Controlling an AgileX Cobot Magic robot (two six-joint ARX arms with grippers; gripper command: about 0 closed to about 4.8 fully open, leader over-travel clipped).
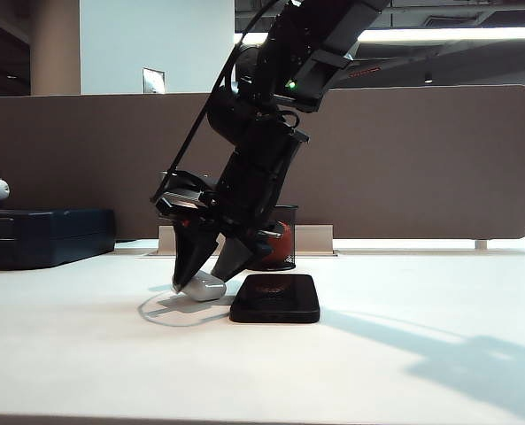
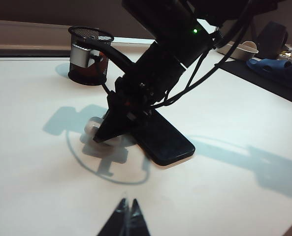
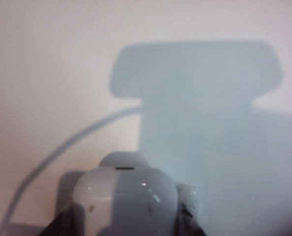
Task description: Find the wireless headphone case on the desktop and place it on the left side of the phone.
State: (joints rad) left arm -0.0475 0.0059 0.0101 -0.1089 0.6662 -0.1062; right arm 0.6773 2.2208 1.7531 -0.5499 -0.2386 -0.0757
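The wireless headphone case (image 1: 207, 288) (image 2: 91, 125) (image 3: 126, 196), small, white and glossy, lies on the desktop (image 1: 377, 363) just left of the black phone (image 1: 275, 298) (image 2: 163, 140). My right gripper (image 1: 204, 276) (image 2: 106, 135) (image 3: 126, 226) reaches across and points down, with a finger against each side of the case, shut on it. The case's underside touches the desktop. My left gripper (image 2: 127, 204) hangs shut over bare desktop, nearer the camera than the phone, holding nothing; the exterior view does not show it.
A black mesh cup (image 1: 284, 235) (image 2: 89, 56) with an orange ball stands behind the phone. A dark blue boxy case (image 1: 45, 235) sits at the far left. A brown-grey partition (image 1: 404, 159) closes the back edge.
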